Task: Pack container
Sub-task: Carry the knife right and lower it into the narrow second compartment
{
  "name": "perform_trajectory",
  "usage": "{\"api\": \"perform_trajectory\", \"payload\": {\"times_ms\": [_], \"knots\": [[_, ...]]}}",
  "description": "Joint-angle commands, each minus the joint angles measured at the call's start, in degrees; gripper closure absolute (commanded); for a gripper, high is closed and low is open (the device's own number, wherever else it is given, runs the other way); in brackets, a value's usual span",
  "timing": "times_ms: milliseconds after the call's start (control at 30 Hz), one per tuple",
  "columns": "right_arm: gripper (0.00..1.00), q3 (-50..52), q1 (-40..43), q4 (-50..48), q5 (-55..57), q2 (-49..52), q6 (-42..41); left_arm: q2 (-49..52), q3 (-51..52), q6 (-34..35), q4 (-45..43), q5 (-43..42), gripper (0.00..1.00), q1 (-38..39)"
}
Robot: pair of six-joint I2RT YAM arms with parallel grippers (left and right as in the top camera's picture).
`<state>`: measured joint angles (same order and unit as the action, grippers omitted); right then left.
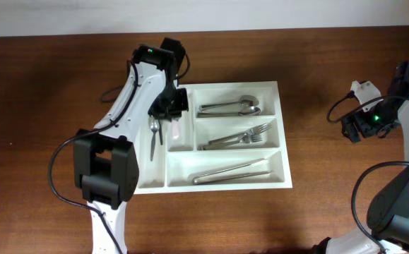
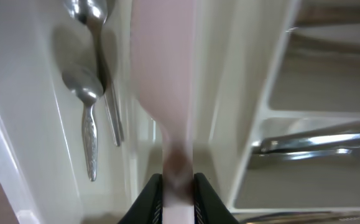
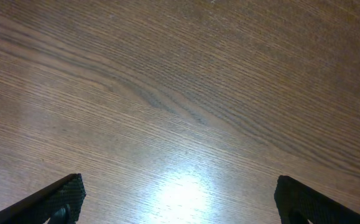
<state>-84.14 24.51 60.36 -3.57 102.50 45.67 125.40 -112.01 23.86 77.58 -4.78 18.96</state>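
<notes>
The left gripper (image 2: 178, 186) is clamped narrowly on a pink utensil (image 2: 164, 74) by its handle, held over the second narrow compartment of the container (image 1: 218, 188), set centrally on the tabletop (image 1: 42, 106) toward the far edge. The utensil should be lowered lengthwise, kept clear of the dividers, then released. Teaspoons (image 2: 89, 106) are seen next door. The right gripper (image 3: 180, 202) is spread wide near the right edge.

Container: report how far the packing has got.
Done: spoons, forks and long metal pieces lie in the three wide compartments of the container, small spoons in one narrow one. In hand: the left pincer is shut on a pale pink utensil at the other narrow compartment. Left: releasing it. The right pincer is open over the table.
</notes>
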Motion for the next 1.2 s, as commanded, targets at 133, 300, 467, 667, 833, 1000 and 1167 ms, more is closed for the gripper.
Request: {"api": "perform_trajectory", "payload": {"times_ms": [133, 300, 467, 667, 833, 1000, 1167], "knots": [[0.01, 0.35, 0.00, 0.02, -0.92, 0.11, 0.39, 0.28, 4.68, -0.44, -1.84, 1.14, 0.94, 0.63], [0.01, 0.35, 0.00, 0.02, -0.92, 0.11, 0.39, 0.28, 4.72, -3.02, -3.98, 0.98, 0.94, 2.12], [0.01, 0.35, 0.00, 0.02, -0.92, 0.11, 0.39, 0.28, 4.72, -3.15, -4.94, 0.98, 0.90, 3.39], [0.01, 0.35, 0.00, 0.02, -0.92, 0.11, 0.39, 0.28, 4.72, -3.13, -5.01, 1.18, 0.85, 3.54], [0.01, 0.35, 0.00, 0.00, -0.92, 0.11, 0.39, 0.28, 4.72, -3.13, -4.98, 1.18, 0.75, 3.54], [0.01, 0.35, 0.00, 0.02, -0.92, 0.11, 0.42, 0.28, 4.72, -3.13, -5.20, 1.18, 0.66, 3.50], [0.01, 0.35, 0.00, 0.02, -0.92, 0.11, 0.39, 0.26, 3.17, -4.42, -5.16, 1.20, 0.66, 3.37]]}}
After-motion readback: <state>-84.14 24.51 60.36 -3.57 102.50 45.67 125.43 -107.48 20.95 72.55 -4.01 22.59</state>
